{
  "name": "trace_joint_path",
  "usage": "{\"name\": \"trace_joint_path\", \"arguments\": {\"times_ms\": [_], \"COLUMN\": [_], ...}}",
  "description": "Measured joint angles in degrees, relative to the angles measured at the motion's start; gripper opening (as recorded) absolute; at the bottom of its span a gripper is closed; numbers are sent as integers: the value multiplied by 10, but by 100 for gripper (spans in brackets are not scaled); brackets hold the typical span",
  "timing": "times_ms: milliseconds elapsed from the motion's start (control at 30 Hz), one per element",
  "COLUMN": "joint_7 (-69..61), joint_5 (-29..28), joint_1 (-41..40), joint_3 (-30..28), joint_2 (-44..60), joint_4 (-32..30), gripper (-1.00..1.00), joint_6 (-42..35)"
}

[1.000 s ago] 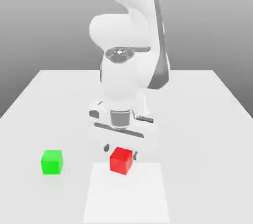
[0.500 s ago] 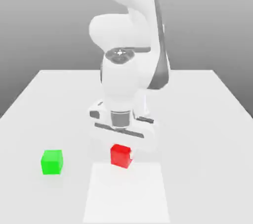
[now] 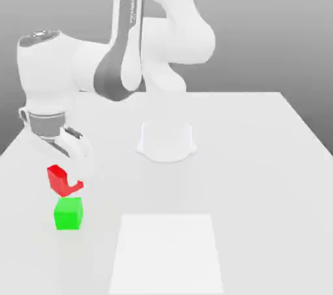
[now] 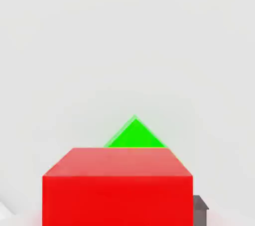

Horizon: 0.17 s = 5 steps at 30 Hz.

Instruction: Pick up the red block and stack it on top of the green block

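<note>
The tool pinches the red block, tilted, just above the green block on the surface, so pickup looks done and setting it down remains.

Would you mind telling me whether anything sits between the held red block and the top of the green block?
Nothing visible does. The gripper holds the red block, tilted, just above the green block. The green block's top face is bare, and the table around it holds nothing near the path.
</note>
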Motion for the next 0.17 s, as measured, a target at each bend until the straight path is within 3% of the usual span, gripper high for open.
{"name": "trace_joint_path", "arguments": {"times_ms": [33, 67, 167], "joint_7": [-11, -20, -20], "joint_5": [15, 28, 28], "joint_1": [-1, -7, -7], "joint_3": [6, 13, 13], "joint_2": [20, 38, 38], "joint_4": [1, 1, 1], "gripper": [-100, 100, 100], "joint_6": [18, 35, 36]}}
